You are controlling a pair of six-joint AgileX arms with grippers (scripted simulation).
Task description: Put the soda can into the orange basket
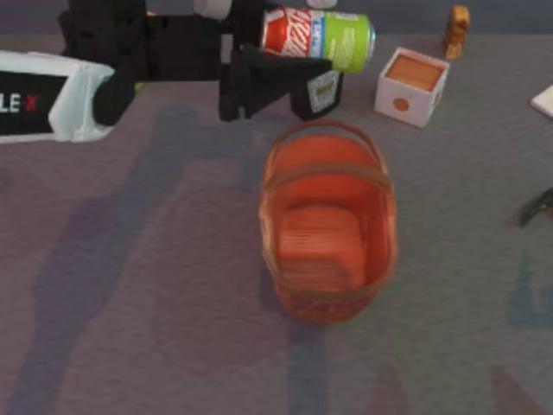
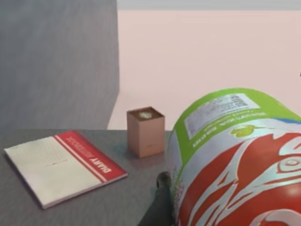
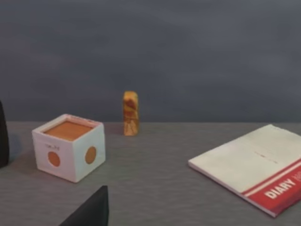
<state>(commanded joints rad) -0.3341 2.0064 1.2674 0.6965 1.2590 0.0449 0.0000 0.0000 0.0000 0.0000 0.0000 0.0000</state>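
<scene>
Top view: left hand (image 1: 298, 65) clamped on red-and-green cylindrical soda can (image 1: 320, 36), carried sideways toward large oval orange basket (image 1: 327, 229) for dropping in.

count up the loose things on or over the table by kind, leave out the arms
Cans: 1, the soda can, held in the left hand above the table
Baskets: 1, the orange basket
Boxes: 2, the white box with an orange top and the small tan box
Notebooks: 1, the diary
Small orange-brown blocks: 1, the upright block
Total: 6 in clear view
</scene>
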